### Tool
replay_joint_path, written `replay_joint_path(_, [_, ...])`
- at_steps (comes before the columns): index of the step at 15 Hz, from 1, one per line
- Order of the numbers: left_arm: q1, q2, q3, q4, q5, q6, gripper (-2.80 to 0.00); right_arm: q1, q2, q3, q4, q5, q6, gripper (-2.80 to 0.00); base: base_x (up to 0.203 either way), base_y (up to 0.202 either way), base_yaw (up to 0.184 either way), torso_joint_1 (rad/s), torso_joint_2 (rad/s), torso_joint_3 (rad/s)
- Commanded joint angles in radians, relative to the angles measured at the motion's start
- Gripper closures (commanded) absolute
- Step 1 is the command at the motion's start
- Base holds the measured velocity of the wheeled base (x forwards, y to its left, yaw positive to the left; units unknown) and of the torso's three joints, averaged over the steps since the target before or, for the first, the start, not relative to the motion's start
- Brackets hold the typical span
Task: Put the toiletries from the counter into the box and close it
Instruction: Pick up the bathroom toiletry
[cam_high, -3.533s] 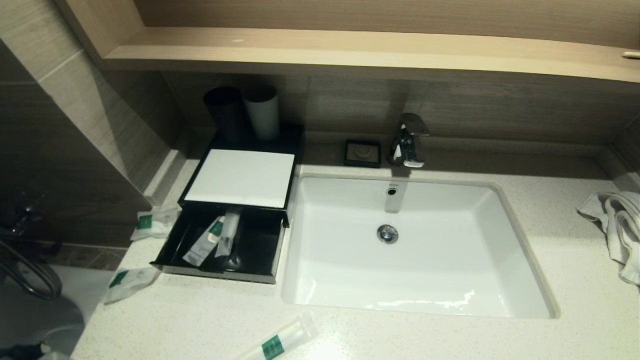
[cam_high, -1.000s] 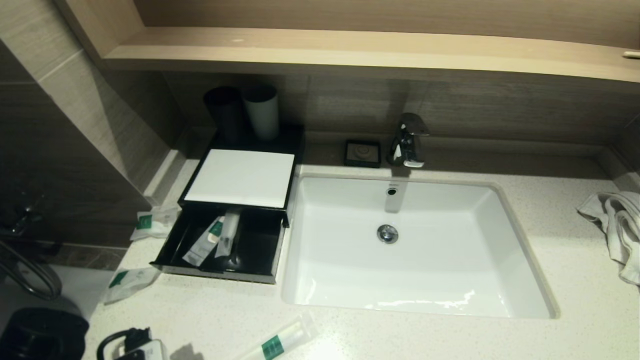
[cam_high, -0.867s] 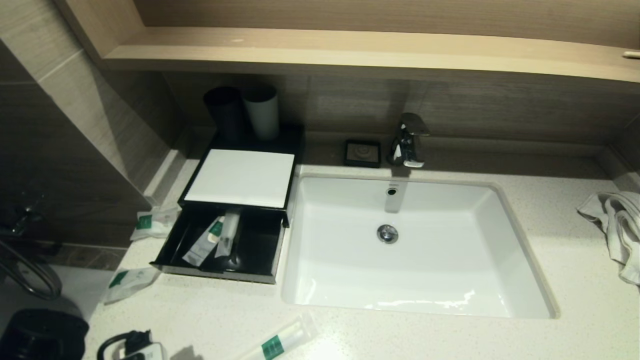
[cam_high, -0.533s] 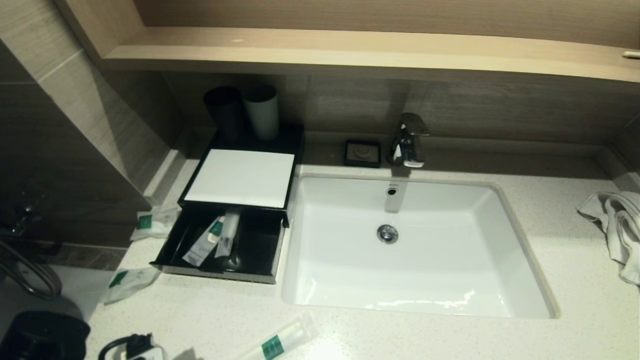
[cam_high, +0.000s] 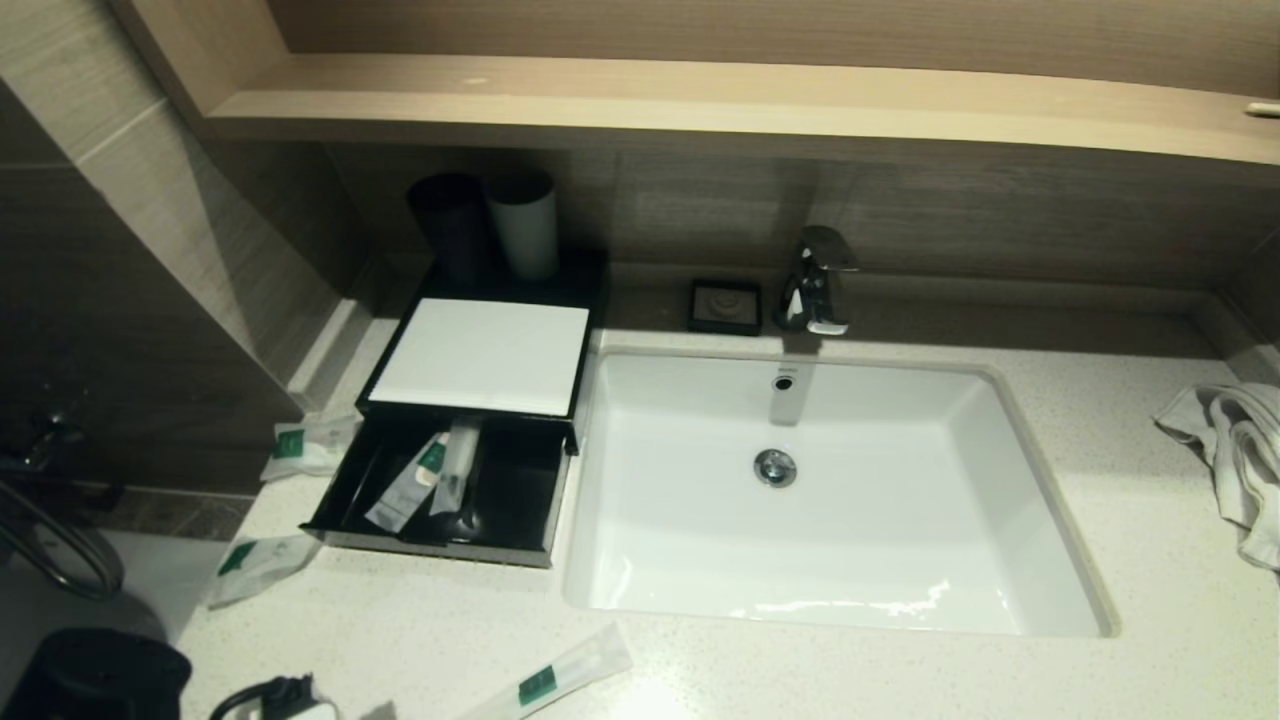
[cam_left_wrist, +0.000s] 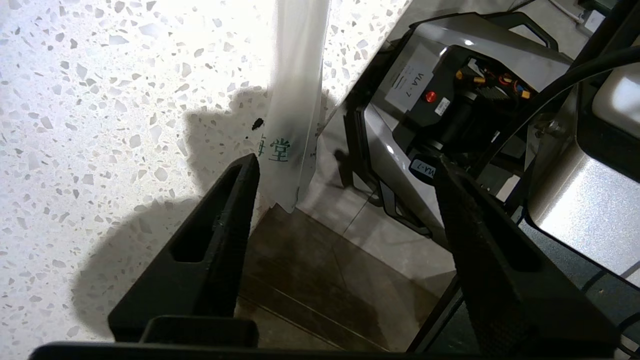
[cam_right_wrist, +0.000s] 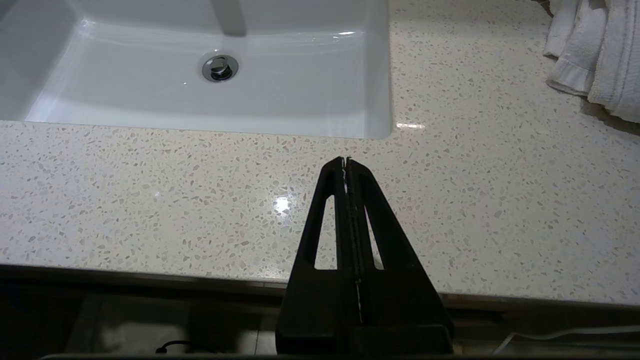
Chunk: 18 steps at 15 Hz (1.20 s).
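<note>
Your left claw, fingers apart, is closing around one packet (seemingly ungripped); two packets are lying in the box, others remaining beside it.

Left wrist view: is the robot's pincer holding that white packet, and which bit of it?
Nothing is held. The left pincer is open, with the packet's end hanging off the counter edge between its fingers. The right pincer is shut on nothing.

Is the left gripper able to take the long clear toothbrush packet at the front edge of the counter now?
Probably yes. The left gripper is open at the counter's front edge, the long clear toothbrush packet overhangs that edge beside one finger, and nothing lies between them.
</note>
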Motion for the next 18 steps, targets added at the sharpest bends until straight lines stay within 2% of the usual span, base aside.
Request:
replay_joint_path(1, [-0.011,-0.006,-0.001,-0.001,0.007,0.003,-2.8,0.0,0.0,0.0,0.0,0.0,-0.001,0.0,0.0,0.0,0.0,0.0,0.0,0.0])
replay_joint_path(7, [-0.012,-0.086,-0.056,-0.001,0.0,0.006,-2.8,0.0,0.0,0.0,0.0,0.0,-0.001,0.0,0.0,0.0,0.0,0.0,0.0,0.0])
replay_joint_path(10, [-0.059,-0.08,-0.078,-0.001,0.008,0.009,-2.8,0.0,0.0,0.0,0.0,0.0,-0.001,0.0,0.0,0.0,0.0,0.0,0.0,0.0])
replay_joint_path(11, [-0.076,-0.079,-0.086,0.003,0.013,0.01,-2.8,0.0,0.0,0.0,0.0,0.0,-0.001,0.0,0.0,0.0,0.0,0.0,0.0,0.0])
replay_joint_path(13, [-0.09,-0.072,-0.071,0.001,0.066,0.015,-2.8,0.0,0.0,0.0,0.0,0.0,-0.001,0.0,0.0,0.0,0.0,0.0,0.0,0.0])
replay_joint_path(16, [-0.091,-0.053,-0.043,-0.046,0.074,0.013,-2.8,0.0,0.0,0.0,0.0,0.0,-0.001,0.0,0.0,0.0,0.0,0.0,0.0,0.0])
replay_joint_path(18, [-0.09,-0.012,-0.009,-0.148,0.072,0.011,-2.8,0.0,0.0,0.0,0.0,0.0,-0.001,0.0,0.0,0.0,0.0,0.0,0.0,0.0])
